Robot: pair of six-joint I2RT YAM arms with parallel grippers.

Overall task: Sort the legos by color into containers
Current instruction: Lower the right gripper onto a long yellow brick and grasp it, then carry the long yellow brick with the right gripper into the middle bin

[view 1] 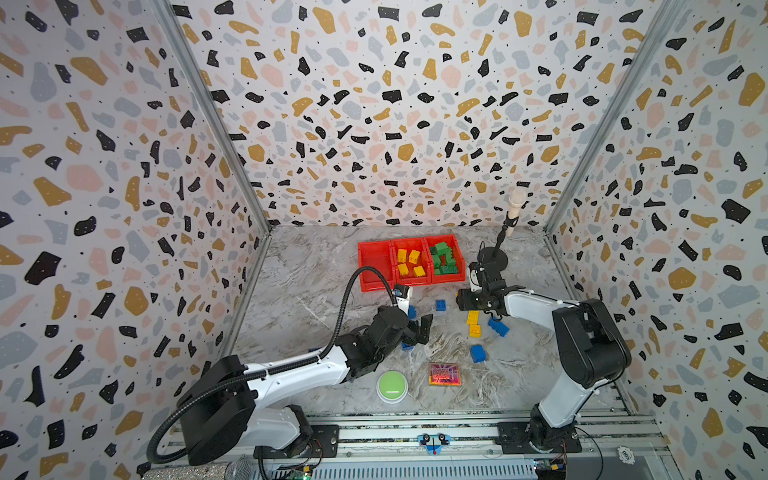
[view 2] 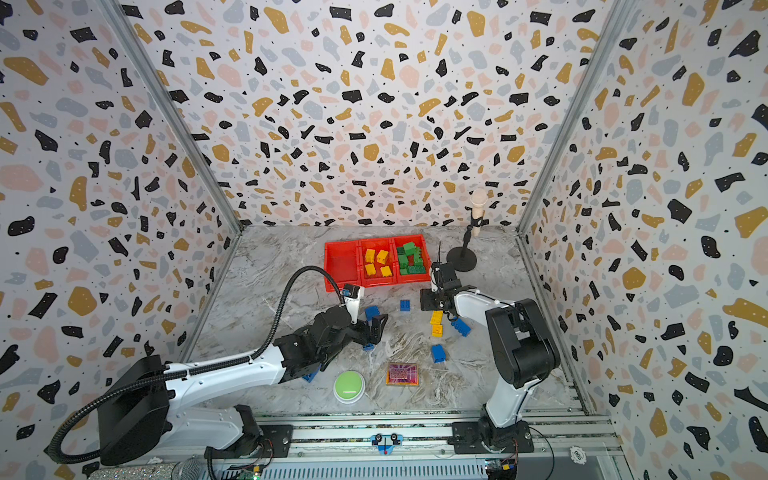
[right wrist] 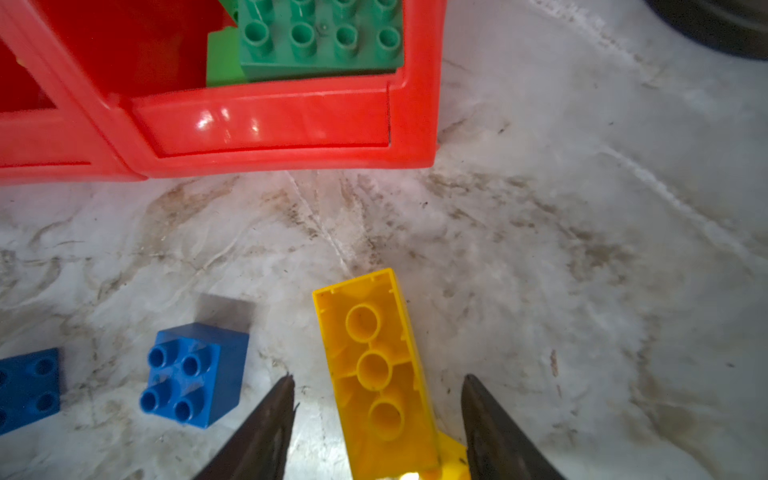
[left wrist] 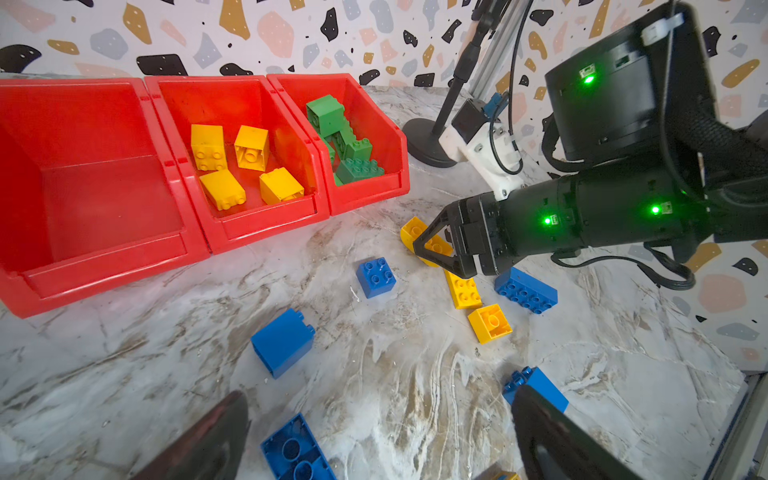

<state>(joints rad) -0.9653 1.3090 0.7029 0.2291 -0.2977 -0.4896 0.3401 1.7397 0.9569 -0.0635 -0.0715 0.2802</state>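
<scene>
No word or number can be read in any view. The shiny card [view 1: 444, 374] in the lower middle of both top views carries dense print, too small to make out. The round white sticker [view 1: 624, 455] on the metal rail at lower right has dark marks, also illegible. The green button [view 1: 392, 386] bears only a short white bar.

Glossy moulded red plastic for the containers [right wrist: 266, 124], with bright highlights along the front lip. Smooth, faintly shiny hard plastic for the legos [right wrist: 374, 365], yellow, blue and green alike. Marble-look tabletop [right wrist: 561, 249], smooth with a dull sheen, streaked brown. Iridescent, mirror-like card [view 1: 444, 373] at lower centre. Bare brushed-metal rail [view 1: 415, 432] along the bottom edge.
</scene>
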